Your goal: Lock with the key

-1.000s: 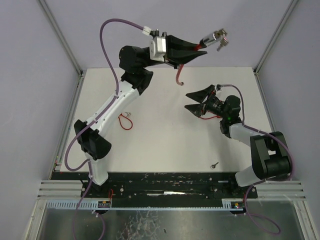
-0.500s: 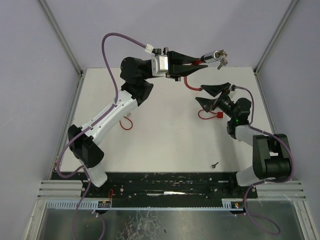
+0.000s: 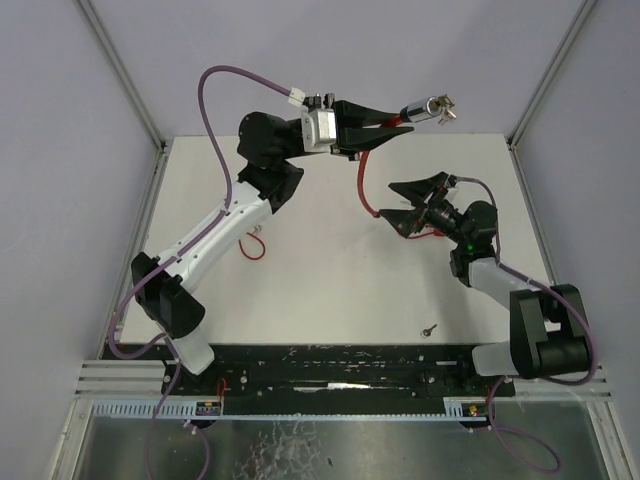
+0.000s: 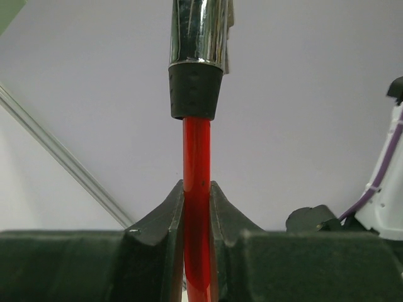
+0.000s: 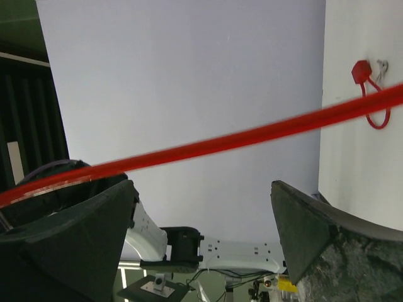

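My left gripper point(image 3: 395, 118) is raised over the back of the table and shut on the red cable point(image 3: 364, 185) of a cable lock. In the left wrist view the cable point(image 4: 196, 145) is pinched between the jaws, and the chrome lock head point(image 4: 198, 31) sits just past a black collar. Small metal keys point(image 3: 445, 110) stick out of the lock head point(image 3: 423, 106). The cable's free end dangles beside my right gripper point(image 3: 388, 203), which is open. In the right wrist view the cable point(image 5: 252, 135) crosses above the open jaws point(image 5: 201, 189) without touching them.
A small loose key point(image 3: 429, 329) lies on the white table near the front right. A thin red loop with a metal ring point(image 3: 252, 244) lies left of centre. Another red loop with a tag point(image 5: 368, 88) lies under the right arm. Walls enclose the table.
The dangling cable end has swung down next to the right gripper. The right gripper went back and right, then returned left. The left arm shifted slightly, still gripping the cable.
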You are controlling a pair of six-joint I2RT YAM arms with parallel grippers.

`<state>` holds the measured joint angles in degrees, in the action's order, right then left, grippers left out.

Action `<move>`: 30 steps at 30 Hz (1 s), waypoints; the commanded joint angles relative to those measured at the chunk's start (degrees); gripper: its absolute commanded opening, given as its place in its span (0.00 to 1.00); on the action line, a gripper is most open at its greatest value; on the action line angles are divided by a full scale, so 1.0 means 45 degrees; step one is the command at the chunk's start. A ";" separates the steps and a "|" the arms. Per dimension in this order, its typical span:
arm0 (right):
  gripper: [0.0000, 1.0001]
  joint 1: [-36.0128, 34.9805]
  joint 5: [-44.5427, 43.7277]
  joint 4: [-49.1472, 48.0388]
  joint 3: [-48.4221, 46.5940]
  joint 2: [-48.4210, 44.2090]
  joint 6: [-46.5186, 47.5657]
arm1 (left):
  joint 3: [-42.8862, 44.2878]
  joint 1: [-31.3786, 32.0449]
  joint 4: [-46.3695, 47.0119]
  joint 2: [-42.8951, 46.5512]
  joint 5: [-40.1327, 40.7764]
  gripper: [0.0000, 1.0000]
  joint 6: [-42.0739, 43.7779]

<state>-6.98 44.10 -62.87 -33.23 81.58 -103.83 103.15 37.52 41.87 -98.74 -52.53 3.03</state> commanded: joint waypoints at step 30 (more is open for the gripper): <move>0.80 -0.0558 -0.1992 -0.0648 0.0060 -0.0102 -0.0341 | -0.2474 0.1737 0.5013 0.1784 -0.0206 0.00 -0.2250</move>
<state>-9.47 37.65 -60.71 -31.70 83.24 -104.84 94.13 44.75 57.12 -94.17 -54.65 -5.37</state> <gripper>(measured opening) 0.829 0.115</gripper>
